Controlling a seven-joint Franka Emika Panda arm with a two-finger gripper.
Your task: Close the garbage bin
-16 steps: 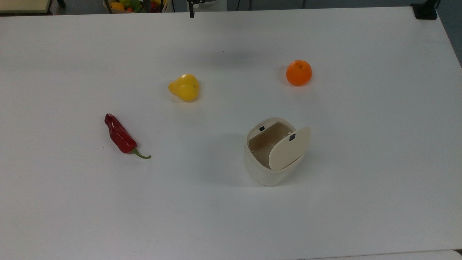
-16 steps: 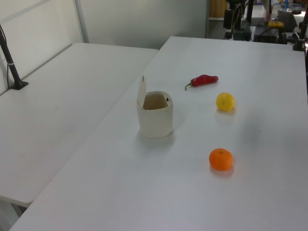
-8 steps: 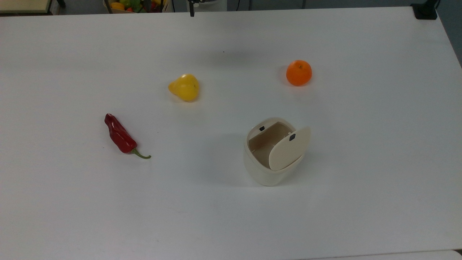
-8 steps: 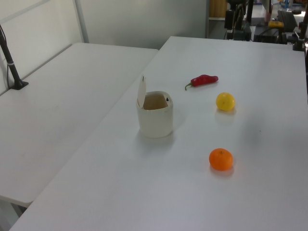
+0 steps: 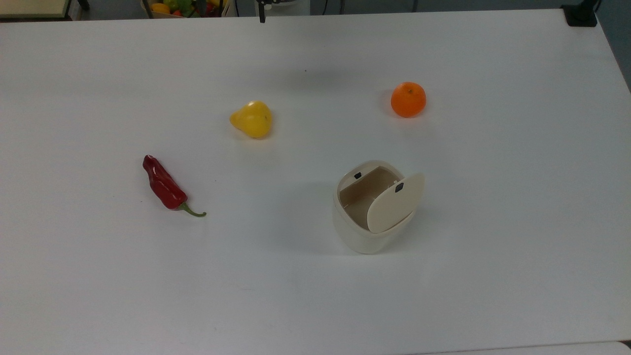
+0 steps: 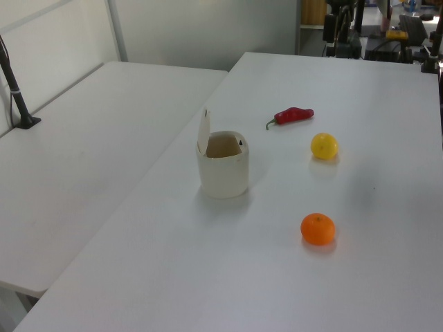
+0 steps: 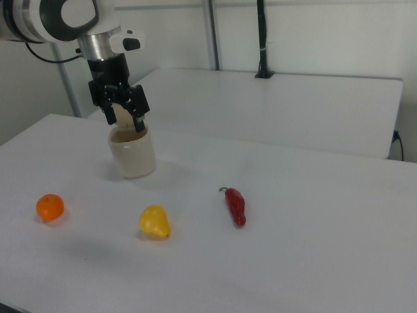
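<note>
The garbage bin [image 5: 367,217] stands on the white table [image 5: 493,246], at 5 o'clock from the yellow fruit [image 5: 252,119], its lid [image 5: 394,203] raised. The gripper [image 7: 122,112] has its fingers parted. Risk: pushing the lid sideways would tip the light bin. A second table [image 6: 83,173] adjoins.
</note>
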